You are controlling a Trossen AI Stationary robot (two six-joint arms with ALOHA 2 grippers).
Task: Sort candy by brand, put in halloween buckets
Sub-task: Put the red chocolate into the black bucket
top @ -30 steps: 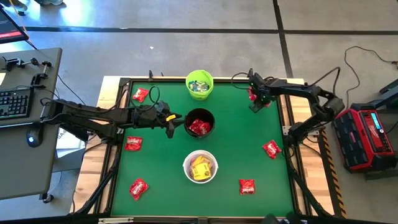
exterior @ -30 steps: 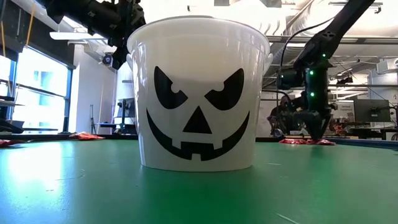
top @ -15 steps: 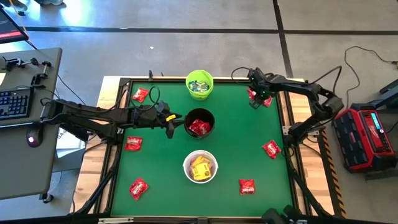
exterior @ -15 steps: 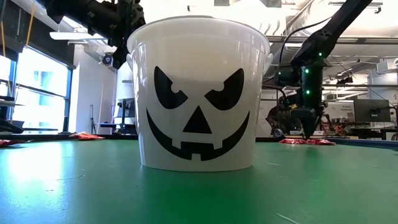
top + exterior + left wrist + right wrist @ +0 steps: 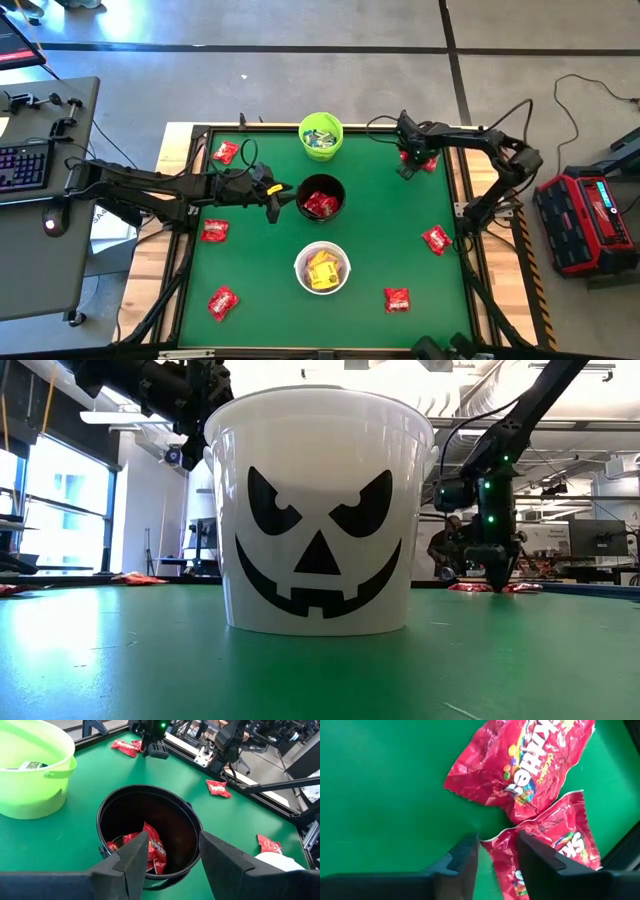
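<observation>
My right claw narrowly parted, empty, low over two red Skittles packets at table's far corner. Left claw part open, empty, above black bucket holding reds. Several reds unsorted.

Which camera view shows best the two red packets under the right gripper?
The right wrist view: both red packets fill it, overlapping, print readable, beside the right gripper. The high view shows only a red spot by the table corner. The low view sees them edge-on. The left wrist view shows them small, far off.
</observation>
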